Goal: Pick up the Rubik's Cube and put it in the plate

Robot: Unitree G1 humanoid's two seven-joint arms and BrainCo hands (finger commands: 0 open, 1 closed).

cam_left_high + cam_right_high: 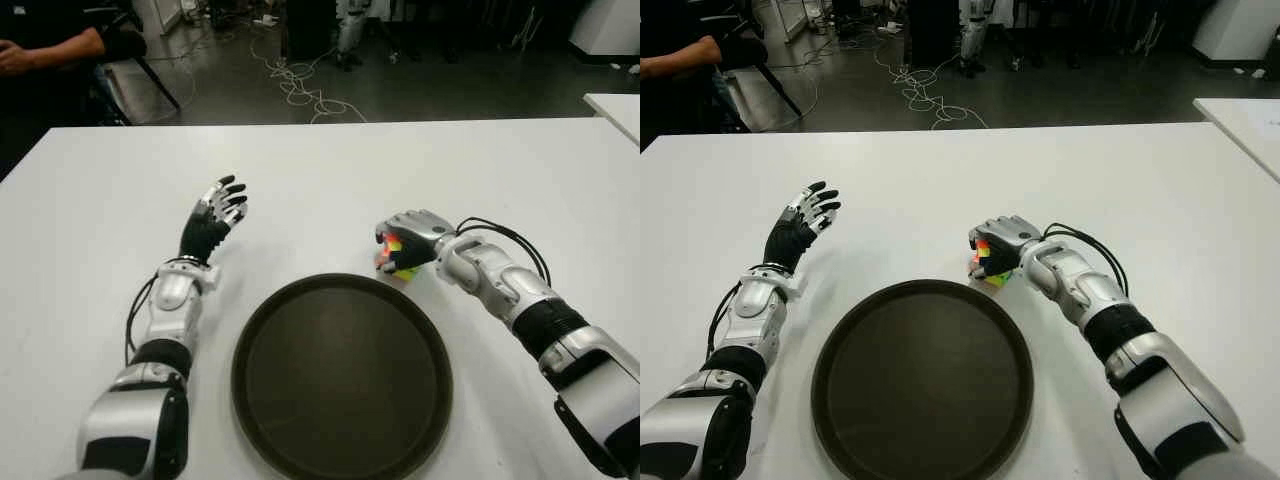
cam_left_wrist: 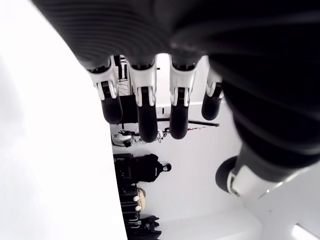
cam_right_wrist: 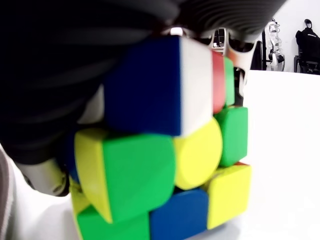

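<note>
Right hand [image 1: 405, 245] curled around the Rubik's Cube [image 1: 397, 258] just beyond the plate [image 1: 342, 375] rim, left hand [image 1: 215, 215] left of plate, fingers spread, empty, right wrist view filled by gripped cube [image 3: 165, 145] on white table [image 3: 285, 150]

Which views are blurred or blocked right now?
Right wrist view: the cube fills the frame, its near faces soft and out of focus. Left wrist view: the left hand is a dark blur up close. Eye views: sharp, but the right hand covers most of the cube beside the plate.
</note>
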